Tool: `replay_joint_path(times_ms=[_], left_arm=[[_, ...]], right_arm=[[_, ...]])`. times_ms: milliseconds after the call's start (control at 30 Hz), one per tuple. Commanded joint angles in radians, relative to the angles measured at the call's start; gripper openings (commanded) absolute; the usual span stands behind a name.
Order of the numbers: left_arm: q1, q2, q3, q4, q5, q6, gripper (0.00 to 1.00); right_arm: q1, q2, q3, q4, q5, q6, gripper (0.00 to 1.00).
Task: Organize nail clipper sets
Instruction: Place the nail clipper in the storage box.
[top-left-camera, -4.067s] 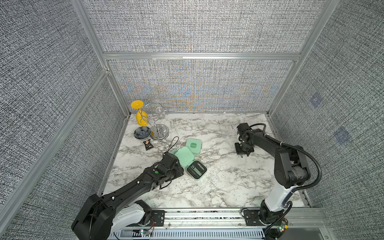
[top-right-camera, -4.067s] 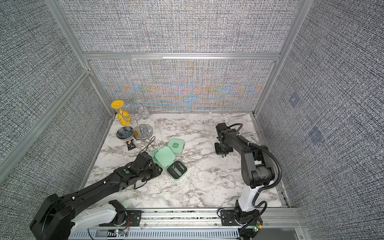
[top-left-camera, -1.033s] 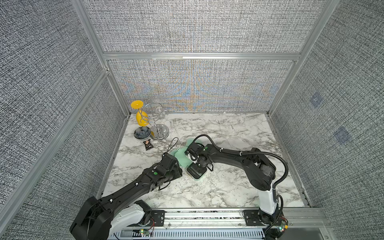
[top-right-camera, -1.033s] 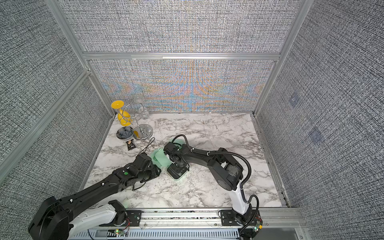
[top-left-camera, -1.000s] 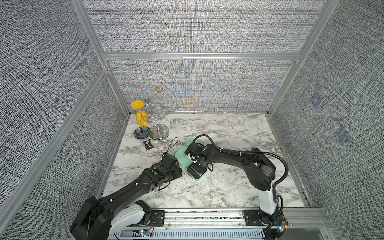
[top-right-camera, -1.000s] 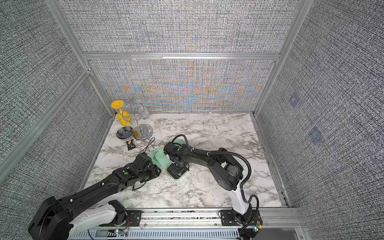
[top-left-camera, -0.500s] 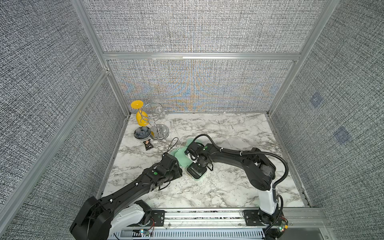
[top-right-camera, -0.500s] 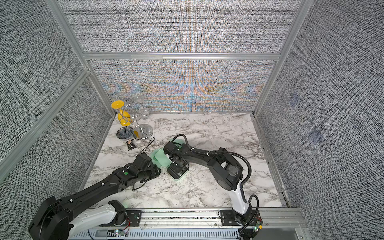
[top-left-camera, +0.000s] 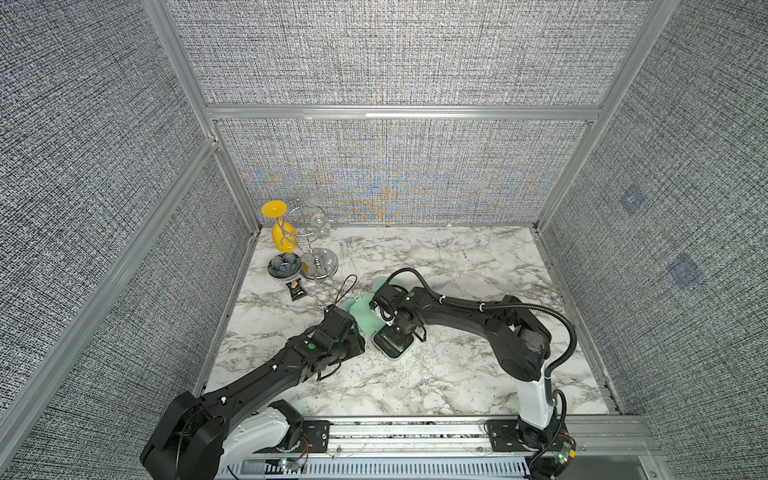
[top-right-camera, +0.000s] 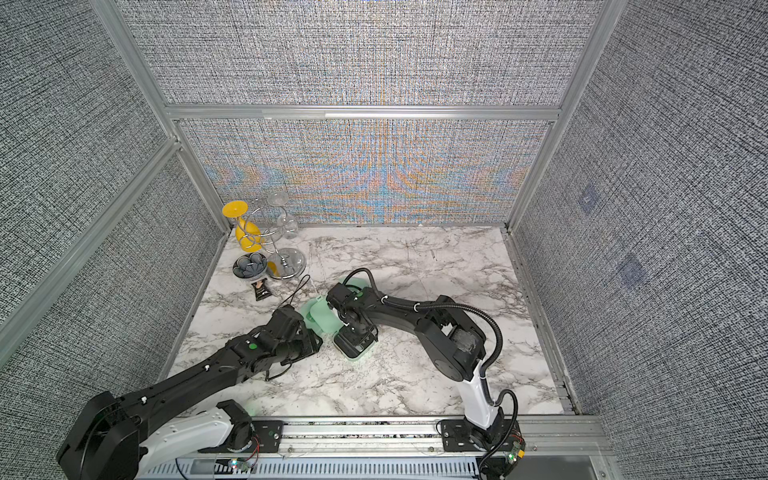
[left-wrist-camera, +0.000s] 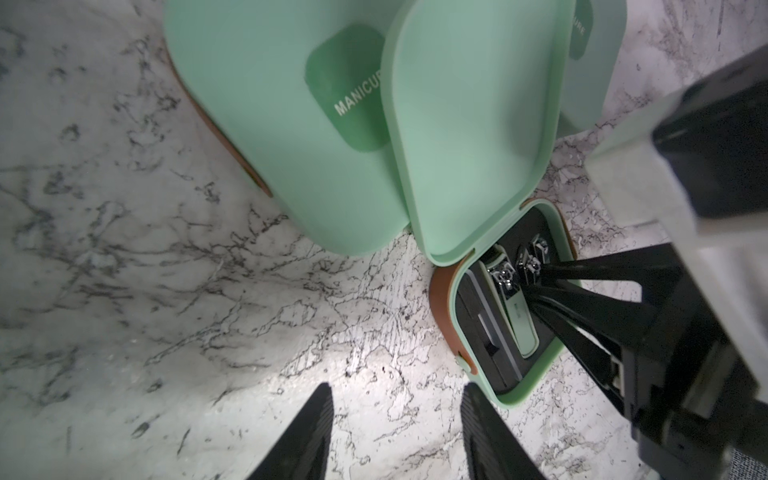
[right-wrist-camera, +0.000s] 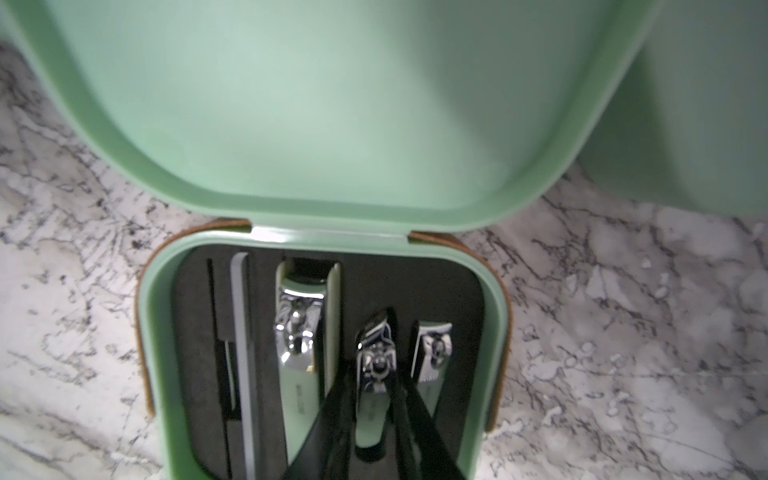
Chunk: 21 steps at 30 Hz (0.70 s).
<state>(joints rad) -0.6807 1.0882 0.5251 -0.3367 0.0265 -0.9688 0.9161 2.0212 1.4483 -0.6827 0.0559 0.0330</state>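
Note:
Three mint-green cases lie mid-table. The open case (top-left-camera: 394, 350) (top-right-camera: 354, 347) has its lid (left-wrist-camera: 469, 124) raised. Its black insert holds a file (right-wrist-camera: 243, 353), a large clipper (right-wrist-camera: 301, 353), a middle clipper (right-wrist-camera: 374, 399) and a small clipper (right-wrist-camera: 432, 357). My right gripper (right-wrist-camera: 374, 374) (top-left-camera: 397, 332) reaches into this case, open narrowly, one finger on each side of the middle clipper lying in its slot. A closed case (left-wrist-camera: 291, 124) (top-left-camera: 347, 305) sits beside the lid and another closed case (left-wrist-camera: 594, 62) (top-left-camera: 380, 284) behind it. My left gripper (left-wrist-camera: 395, 390) (top-left-camera: 363, 338) is open over bare marble next to the open case.
At the back left stand a wire rack (top-left-camera: 320, 264) with a yellow glass (top-left-camera: 280, 232) and a clear glass (top-left-camera: 316, 216), a dark flower-shaped dish (top-left-camera: 284, 266) and a small black packet (top-left-camera: 297, 291). Grey walls enclose three sides. A metal rail (top-left-camera: 415, 432) runs along the front edge.
About four seconds ago my right arm was at the far right of the table; it has since reached into the open case. Over the last second neither arm has visibly moved.

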Motion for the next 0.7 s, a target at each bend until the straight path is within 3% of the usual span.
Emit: replay_joint_path(times_ms=[0,667], left_arm=[[-0.001,0.004,0.004,0.021,-0.002,0.005,0.52],[-0.001,0.033,0.013,0.042,0.010,0.007,0.52]], right_arm=[[0.006,-0.009,-0.002,0.012,0.008,0.015,0.24],[0.026,-0.028,-0.003,0.019,0.032,0.053,0.24]])
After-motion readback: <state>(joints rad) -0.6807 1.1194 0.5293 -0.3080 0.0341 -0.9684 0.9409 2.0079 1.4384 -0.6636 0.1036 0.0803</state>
